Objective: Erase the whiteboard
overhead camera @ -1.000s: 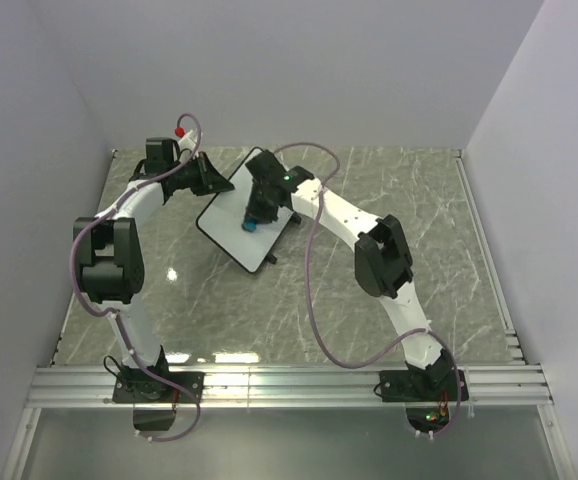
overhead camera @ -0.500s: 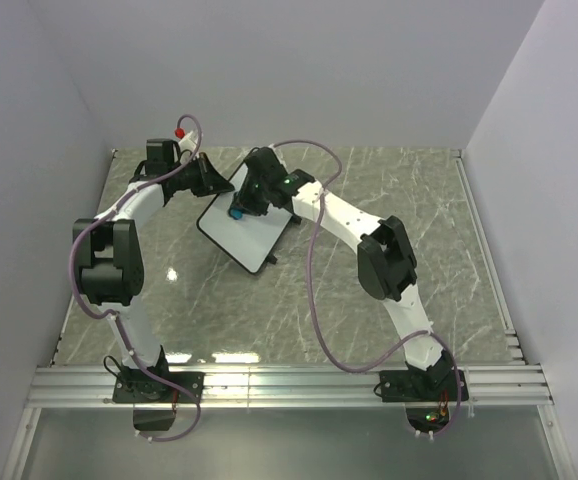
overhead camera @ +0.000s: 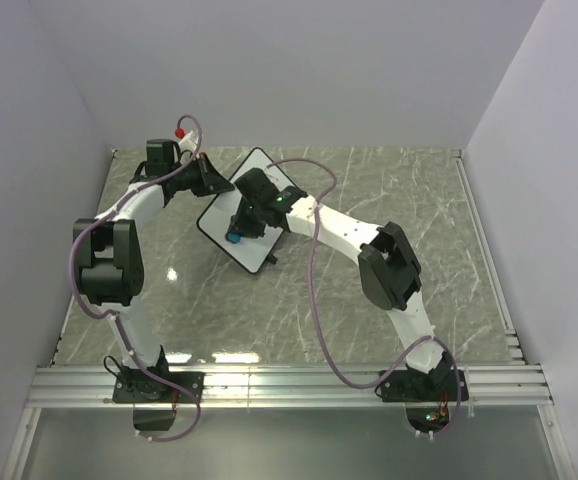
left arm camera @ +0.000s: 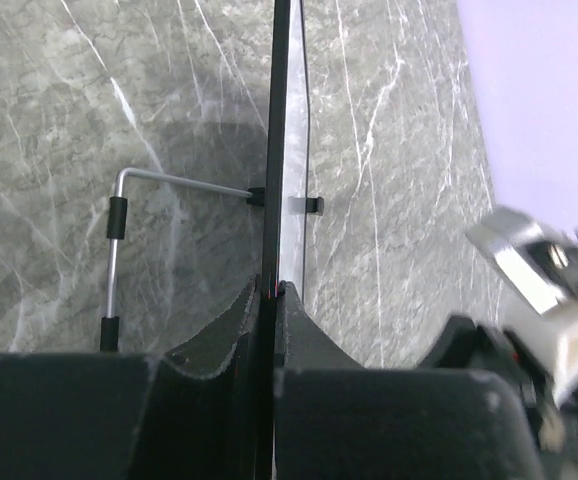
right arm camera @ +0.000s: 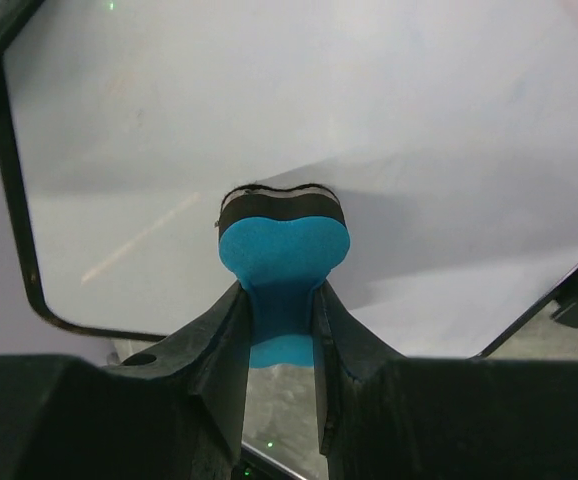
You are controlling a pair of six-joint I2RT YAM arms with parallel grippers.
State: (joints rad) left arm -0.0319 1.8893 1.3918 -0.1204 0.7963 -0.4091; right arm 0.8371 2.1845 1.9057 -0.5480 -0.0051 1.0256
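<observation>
The whiteboard [overhead camera: 252, 250] is a white board with a thin black frame, tilted up at the back left of the table. My left gripper [overhead camera: 209, 180] is shut on its upper left edge; the left wrist view shows the board edge-on [left arm camera: 277, 150] pinched between the jaws [left arm camera: 272, 295]. My right gripper [overhead camera: 237, 232] is shut on the blue bone-shaped eraser [overhead camera: 233, 239] and presses it on the board's lower left part. In the right wrist view the eraser [right arm camera: 283, 255] touches the white surface [right arm camera: 369, 120], which looks clean, near the rounded frame corner.
A thin metal stand rod [left arm camera: 117, 250] with black grips juts from the board's back over the grey marble table [overhead camera: 389, 190]. The right arm's cable [overhead camera: 314, 300] loops over the table. White walls close the back and sides.
My right gripper has slid the eraser across the board, first up toward the left edge, now down to the lower left part. The left gripper and board have not moved.
</observation>
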